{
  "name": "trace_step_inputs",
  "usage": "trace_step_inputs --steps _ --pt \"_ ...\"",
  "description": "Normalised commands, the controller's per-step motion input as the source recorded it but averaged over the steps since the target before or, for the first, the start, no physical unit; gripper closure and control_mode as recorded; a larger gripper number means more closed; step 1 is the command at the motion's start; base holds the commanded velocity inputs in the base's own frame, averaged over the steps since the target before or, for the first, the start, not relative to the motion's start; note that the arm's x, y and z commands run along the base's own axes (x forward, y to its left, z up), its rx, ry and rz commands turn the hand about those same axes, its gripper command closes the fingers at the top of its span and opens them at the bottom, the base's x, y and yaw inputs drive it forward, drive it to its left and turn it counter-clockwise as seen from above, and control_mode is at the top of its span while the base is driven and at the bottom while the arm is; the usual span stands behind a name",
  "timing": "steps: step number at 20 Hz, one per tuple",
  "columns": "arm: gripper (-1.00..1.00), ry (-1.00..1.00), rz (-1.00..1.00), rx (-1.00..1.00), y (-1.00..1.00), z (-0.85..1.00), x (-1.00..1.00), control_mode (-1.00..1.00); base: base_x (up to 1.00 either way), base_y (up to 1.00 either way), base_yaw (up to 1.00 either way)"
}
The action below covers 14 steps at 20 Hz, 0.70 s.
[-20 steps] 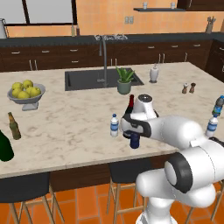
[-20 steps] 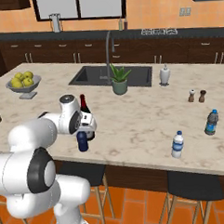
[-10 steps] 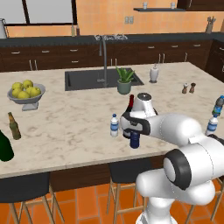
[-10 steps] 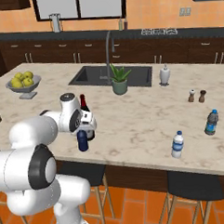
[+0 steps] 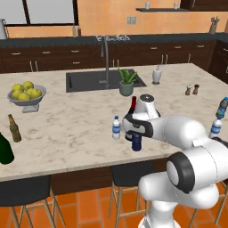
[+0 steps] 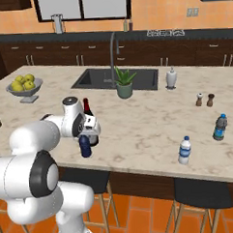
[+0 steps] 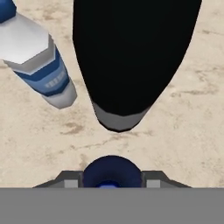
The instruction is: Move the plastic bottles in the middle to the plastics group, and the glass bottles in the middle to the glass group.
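Note:
On the marble counter's middle stands a solid dark blue plastic bottle [image 5: 136, 142] [image 6: 84, 147]. My gripper [image 5: 135, 132] [image 6: 85, 135] [image 7: 111, 177] comes down over it, fingers pressed on both sides of its top [image 7: 111, 170]. Just behind rises the near-black wine bottle [image 5: 132, 107] [image 6: 87, 108] [image 7: 131, 57] with its red neck. To its left stands the clear blue-capped bottle [image 5: 116, 128] [image 7: 37, 57]. The plastics group [image 5: 215, 128] [image 6: 185, 150] is at the counter's right end. At the left end, the glass group holds a brown beer bottle [image 5: 14, 129] and a dark green bottle [image 5: 4, 149].
A bowl of yellow-green fruit [image 5: 26, 95] sits at the back left. A sink with a tall faucet [image 5: 89, 80], a potted plant [image 5: 126, 82], a white dispenser [image 5: 156, 75] and the two shakers [image 5: 192, 90] line the far side. Dark stools [image 6: 202, 191] stand under the near edge.
The fingers have closed in on the dark blue bottle's top. The arm and the other bottles have stayed where they were.

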Motion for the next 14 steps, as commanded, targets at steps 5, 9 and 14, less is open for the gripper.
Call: trace_step_inputs --steps 5,9,14 --pt "1.00 0.00 0.00 0.00 -0.30 0.03 -0.33 -1.00 0.00 0.00 0.00" --pt "1.00 0.01 0.00 0.00 -0.64 0.25 -0.43 -1.00 0.00 0.00 0.00" --pt "1.00 0.06 0.00 0.00 -0.78 0.25 -0.06 -1.00 0.00 0.00 0.00"
